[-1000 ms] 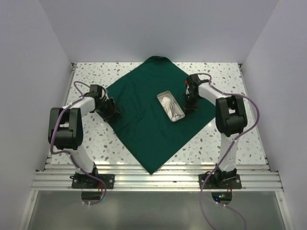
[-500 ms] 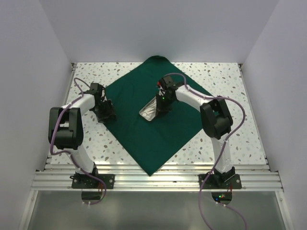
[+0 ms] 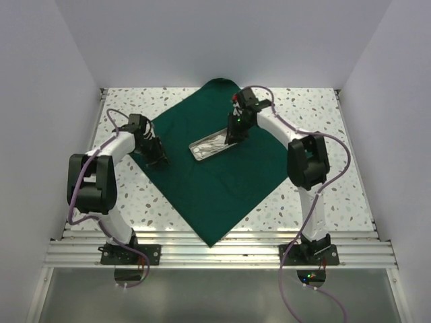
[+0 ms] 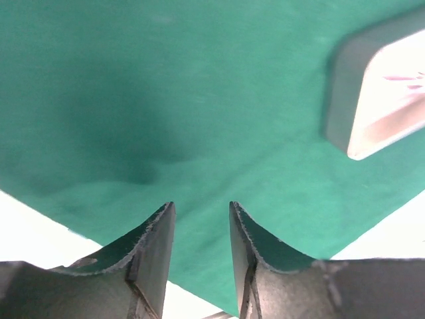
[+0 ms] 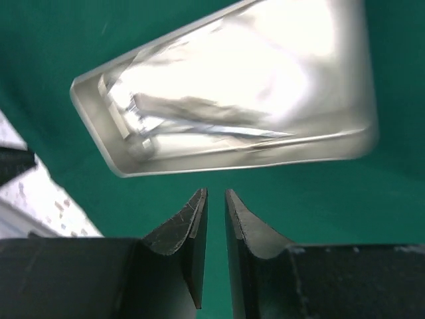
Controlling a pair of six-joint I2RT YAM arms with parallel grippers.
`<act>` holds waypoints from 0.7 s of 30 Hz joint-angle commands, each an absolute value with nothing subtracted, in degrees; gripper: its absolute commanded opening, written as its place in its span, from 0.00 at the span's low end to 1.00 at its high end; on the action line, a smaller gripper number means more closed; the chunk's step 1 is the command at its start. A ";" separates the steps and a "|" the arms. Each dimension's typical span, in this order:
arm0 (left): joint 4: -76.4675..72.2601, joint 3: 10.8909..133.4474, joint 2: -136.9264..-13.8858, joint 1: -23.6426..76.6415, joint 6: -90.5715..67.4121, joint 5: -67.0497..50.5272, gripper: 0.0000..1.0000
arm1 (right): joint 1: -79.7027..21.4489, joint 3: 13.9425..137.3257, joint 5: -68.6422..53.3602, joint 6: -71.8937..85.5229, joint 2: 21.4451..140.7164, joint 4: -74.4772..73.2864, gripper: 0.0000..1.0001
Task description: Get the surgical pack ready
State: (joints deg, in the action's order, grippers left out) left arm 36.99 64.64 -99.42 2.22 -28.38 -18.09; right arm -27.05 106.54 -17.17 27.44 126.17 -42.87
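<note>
The pack is judged to be at an early stage: the green cloth [image 3: 202, 185] is laid out flat as a diamond on the speckled bench [image 3: 323, 195], one corner pointing at the near edge, one at the left edge and one at the right edge, while the far corner is slightly rumpled against the middle of the far edge. No side has yet been folded over, so all of the wrapping into a bundle is taken to be left. The metal tray [image 3: 196, 149] is set on the cloth a little towards the far edge from its middle, lying slantwise with one end nearer the right far corner. In the right wrist view steel instruments [image 5: 199, 116] are seen lying lengthwise in the tray, with a pale glare over them; whether white pads are in there too cannot be told, as the contents are blurred. The right gripper [image 3: 236, 132] is held low at the tray's far-right end, its jaws drawn almost together with only a thin slit between them and nothing gripped; the tips are seen just short of the tray's long wall, and contact cannot be confirmed. The left gripper [image 3: 157, 157] is placed over the cloth's left corner, its jaws narrowly parted with only cloth visible beyond the gap, and no fold is seen pinched between them.
</note>
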 commanded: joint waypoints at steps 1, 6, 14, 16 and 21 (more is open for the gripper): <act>33.66 67.93 -99.92 5.61 -31.81 -23.29 0.41 | -20.22 108.27 -12.22 23.21 122.33 -44.29 0.21; 32.87 73.99 -106.43 10.10 -35.50 -25.66 0.39 | -17.49 120.74 -9.93 18.73 130.24 -47.89 0.21; 41.04 84.81 -114.52 12.04 -37.62 -17.50 0.43 | -17.31 131.49 -10.54 16.79 140.71 -51.16 0.21; 40.96 85.34 -115.05 12.04 -37.97 -17.23 0.44 | -17.31 130.35 -11.07 17.05 140.98 -50.19 0.21; 40.87 88.32 -118.73 12.48 -38.23 -18.89 0.43 | -17.40 125.43 -12.13 17.31 139.58 -48.08 0.20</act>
State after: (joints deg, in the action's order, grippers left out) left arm 39.51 85.19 -116.64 12.14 -37.06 -19.07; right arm -17.78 126.80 -10.52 18.26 141.49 -48.90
